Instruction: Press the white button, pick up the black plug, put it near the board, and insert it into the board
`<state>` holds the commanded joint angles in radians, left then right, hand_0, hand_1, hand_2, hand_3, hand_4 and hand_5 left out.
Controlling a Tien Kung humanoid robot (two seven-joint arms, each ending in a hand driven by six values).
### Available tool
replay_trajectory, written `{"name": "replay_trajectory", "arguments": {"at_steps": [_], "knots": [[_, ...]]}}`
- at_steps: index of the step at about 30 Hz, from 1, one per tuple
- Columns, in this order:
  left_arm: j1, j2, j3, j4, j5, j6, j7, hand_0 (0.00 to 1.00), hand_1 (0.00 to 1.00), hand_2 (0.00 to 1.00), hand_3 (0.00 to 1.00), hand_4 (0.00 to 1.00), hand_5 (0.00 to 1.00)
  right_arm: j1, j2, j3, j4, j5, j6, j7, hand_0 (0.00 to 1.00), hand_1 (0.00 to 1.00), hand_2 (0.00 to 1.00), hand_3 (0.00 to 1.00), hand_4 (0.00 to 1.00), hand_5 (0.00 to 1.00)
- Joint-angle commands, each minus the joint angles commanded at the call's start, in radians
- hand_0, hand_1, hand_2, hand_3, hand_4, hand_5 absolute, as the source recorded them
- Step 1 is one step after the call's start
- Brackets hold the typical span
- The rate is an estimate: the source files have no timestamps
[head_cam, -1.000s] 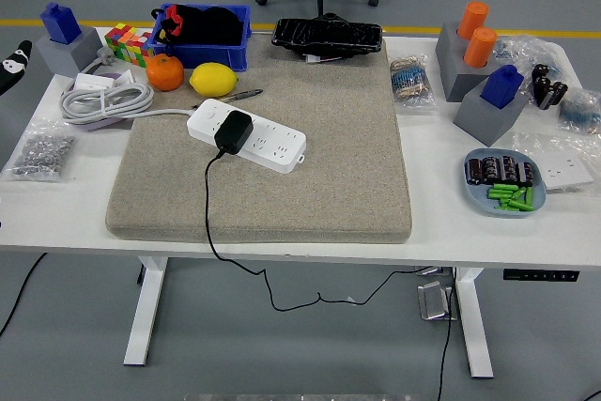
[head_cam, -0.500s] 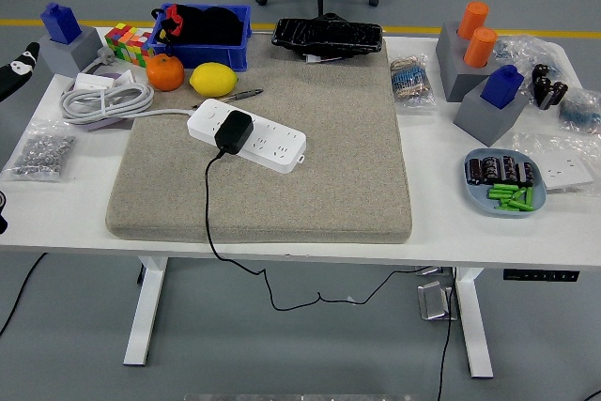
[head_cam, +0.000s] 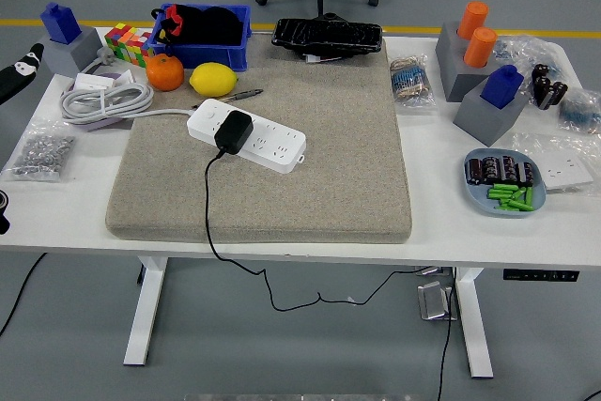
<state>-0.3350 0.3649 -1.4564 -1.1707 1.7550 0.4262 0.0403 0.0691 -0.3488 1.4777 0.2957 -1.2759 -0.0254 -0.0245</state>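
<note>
Zero readable text anywhere, honestly. No brand or label can be made out on the white power strip point(head_cam: 247, 135), and the clear bags of small parts are too small to read.

So where things are: the black plug point(head_cam: 232, 131) is seated in the power strip, toward its left end, and its black cord point(head_cam: 208, 218) runs down across the beige mat point(head_cam: 263, 161) and drops off the near edge of the white table point(head_cam: 282, 246). The strip lies at a slant on the upper left part of the mat, with its grey cable coiled point(head_cam: 105, 100) off to the left. Just behind it sit a lemon point(head_cam: 213, 78), an orange point(head_cam: 164, 71) and a pen point(head_cam: 230, 96). A blue bin point(head_cam: 202, 35) with black stuff in it is at the back, next to a colourful cube point(head_cam: 129, 43).

The left hand point(head_cam: 17, 77) only peeks in at the left edge, well apart from the plug, and I can't tell how its fingers are set or whether it's got hold of anything. The right hand doesn't show at all.

Compared with half a second ago, that left hand sits in about the same spot at the edge. Plug, strip and everything else on the table look unchanged.
</note>
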Motion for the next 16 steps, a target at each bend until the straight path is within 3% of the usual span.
{"name": "replay_trajectory", "arguments": {"at_steps": [16], "knots": [[0.01, -0.003, -0.005, -0.004, 0.001, -0.003, 0.001, 0.901, 0.873, 0.828, 0.817, 0.804, 0.435, -0.006, 0.001, -0.007, -0.003, 0.001, 0.001, -0.002, 0.747, 0.623, 0.606, 0.598, 0.662, 0.361]]}}
